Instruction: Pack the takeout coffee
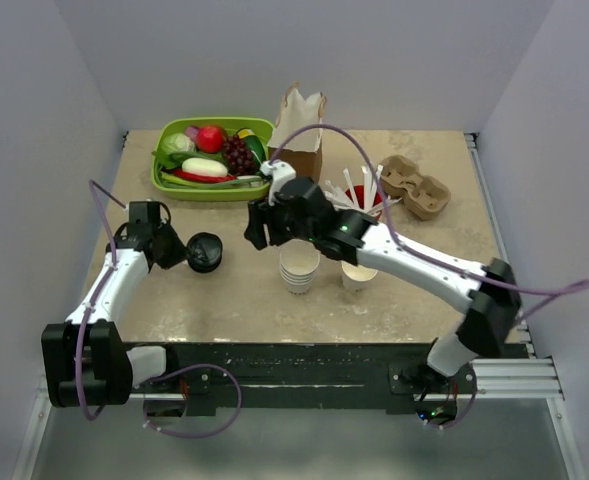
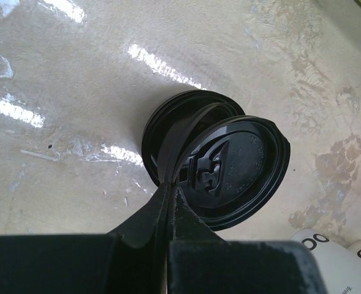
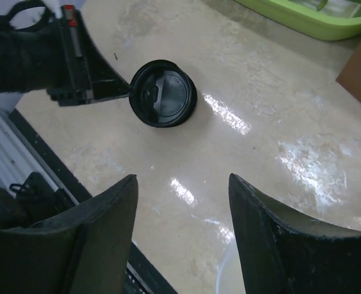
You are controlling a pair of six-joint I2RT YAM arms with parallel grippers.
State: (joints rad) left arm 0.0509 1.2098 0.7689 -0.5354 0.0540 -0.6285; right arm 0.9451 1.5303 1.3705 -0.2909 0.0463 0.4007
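**One lid lifted cleanly, then seated level on the cup**

The left fingers (image 2: pixel 168 191) are closed on the near rim of a black sip lid (image 2: pixel 235 168). That lid is tilted over a second black lid (image 2: pixel 168 119), which lies just beyond the fingertips on the desk (image 2: pixel 76 67). The right fingers (image 1: pixel 260 226) are spread open with nothing between them. Both lids are seen ahead of them, close together.

No capped cup is in view, so the coffee is judged not yet assembled. Its cup, a single lidless white paper cup (image 1: pixel 359 276), stands behind the right fingers, close under that arm's forearm. It is just beside a stack of paper cups (image 1: pixel 299 268) and well apart from the left fingers.

The step in hand is judged to be the separation of the top lid. It is best done with a firm pinch on the rim and a straight lift, until the lower lid is seen lying flat on the desk. If both lids are raised together, they should be set down and pinched again.

The lid is then levelled and carried to the single cup, not to the stack. The cup looks light and may tip under a one-sided press. It is best steadied low on its wall by the right fingers while the lid is centred and pressed evenly around the rim.
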